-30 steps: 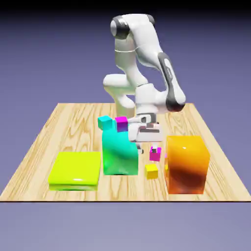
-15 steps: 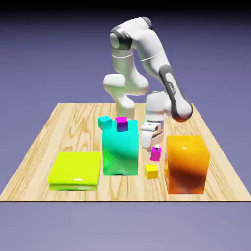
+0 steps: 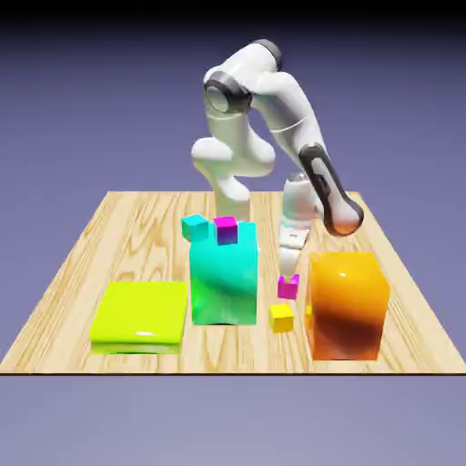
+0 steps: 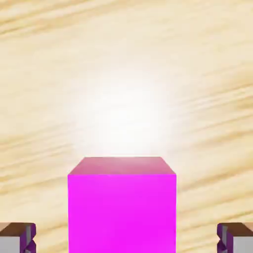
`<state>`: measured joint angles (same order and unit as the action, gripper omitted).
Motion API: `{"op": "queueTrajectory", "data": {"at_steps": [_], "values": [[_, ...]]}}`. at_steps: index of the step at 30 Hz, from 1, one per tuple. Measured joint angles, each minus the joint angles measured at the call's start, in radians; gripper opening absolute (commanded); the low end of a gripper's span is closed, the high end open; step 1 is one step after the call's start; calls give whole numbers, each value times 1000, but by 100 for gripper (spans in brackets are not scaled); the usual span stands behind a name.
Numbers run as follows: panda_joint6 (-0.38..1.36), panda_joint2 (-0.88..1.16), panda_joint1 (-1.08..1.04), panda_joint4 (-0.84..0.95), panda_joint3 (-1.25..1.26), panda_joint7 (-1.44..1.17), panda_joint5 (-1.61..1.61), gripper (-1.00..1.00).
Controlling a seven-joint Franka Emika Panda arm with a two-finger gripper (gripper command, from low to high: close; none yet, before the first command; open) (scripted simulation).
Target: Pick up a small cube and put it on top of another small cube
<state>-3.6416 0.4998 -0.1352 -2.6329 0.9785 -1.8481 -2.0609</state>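
Between open end effector (image 4: 126, 239) fingertips, small cube (image 4: 122, 210)

Wooden table (image 3: 82, 264), blue-violet backdrop (image 3: 91, 100)

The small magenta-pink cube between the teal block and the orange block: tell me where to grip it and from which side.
Grip the small magenta-pink cube on its two opposite vertical side faces, coming straight down from above. It sits flat on the table, and the big orange block crowds one side, so a sideways approach looks tight. In the hand view the open fingers already stand either side of it, clear of both faces.
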Motion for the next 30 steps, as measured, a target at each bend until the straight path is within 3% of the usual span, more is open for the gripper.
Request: {"op": "queueTrajectory", "data": {"at_steps": [3,4,16,30], "values": [[46,25,109,-14,-107,112,105,0],[59,32,140,-18,-138,144,135,-100],[-85,-52,-214,31,213,-218,-210,-100],[248,-283,-71,96,-200,-3,360,-100]]}}
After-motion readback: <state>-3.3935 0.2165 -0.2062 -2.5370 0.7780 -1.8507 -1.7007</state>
